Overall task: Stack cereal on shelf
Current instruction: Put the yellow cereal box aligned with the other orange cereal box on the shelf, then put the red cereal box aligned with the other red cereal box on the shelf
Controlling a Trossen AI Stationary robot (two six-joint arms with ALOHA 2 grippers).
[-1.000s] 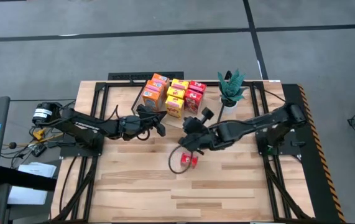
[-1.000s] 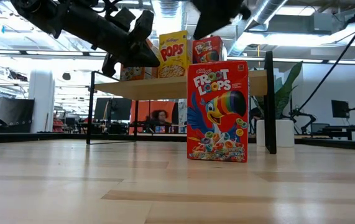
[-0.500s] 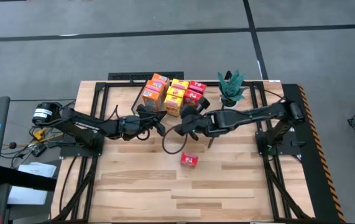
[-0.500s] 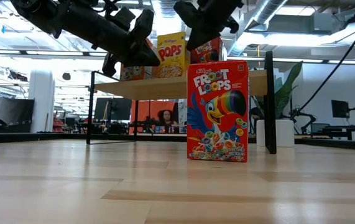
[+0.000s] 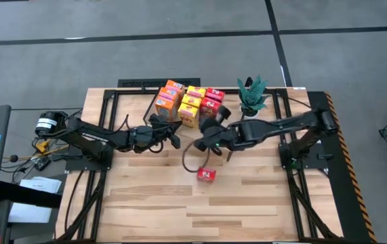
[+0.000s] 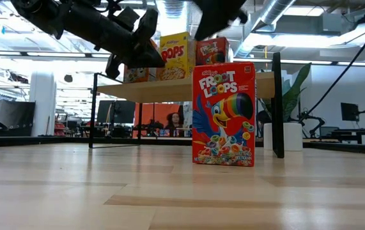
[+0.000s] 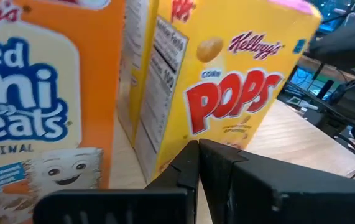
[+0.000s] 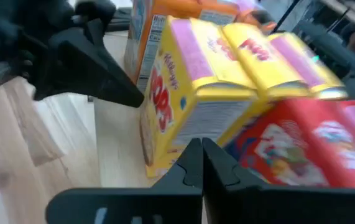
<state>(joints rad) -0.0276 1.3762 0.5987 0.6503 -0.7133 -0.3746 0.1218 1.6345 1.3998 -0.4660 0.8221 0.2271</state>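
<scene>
Several cereal boxes in orange, yellow and red stand on the shelf [image 5: 151, 108] at the table's far middle. One red Froot Loops box [image 5: 207, 175] stands upright by itself on the tabletop. My left gripper [image 5: 175, 137] is shut and points level at the front yellow Corn Pops box [image 7: 239, 93], beside an orange box [image 7: 34, 99]. My right gripper [image 5: 204, 129] is shut and hangs before the same yellow box [image 8: 177, 106] and a red box [image 8: 301, 143], slanting down. My left gripper has its shut fingertips [image 7: 193, 155] at the lower front edge of the yellow box [image 7: 165, 165]; I cannot tell whether they touch it. My right gripper has its shut fingertips [image 8: 197, 149] before the yellow box's lower near corner [image 8: 165, 163]; whether they touch it I cannot tell.
A potted plant [image 5: 252, 96] stands at the shelf's right end. The shelf's black legs [image 6: 277, 105] rise from the tabletop. A cable loop [image 5: 188, 161] hangs under my right arm. Bare wood lies along the near half of the table [image 5: 146, 203].
My right gripper has gone a little toward the far edge and the shelf, rising, and has stayed shut. The front yellow box has slid a little toward the table's left on the shelf.
</scene>
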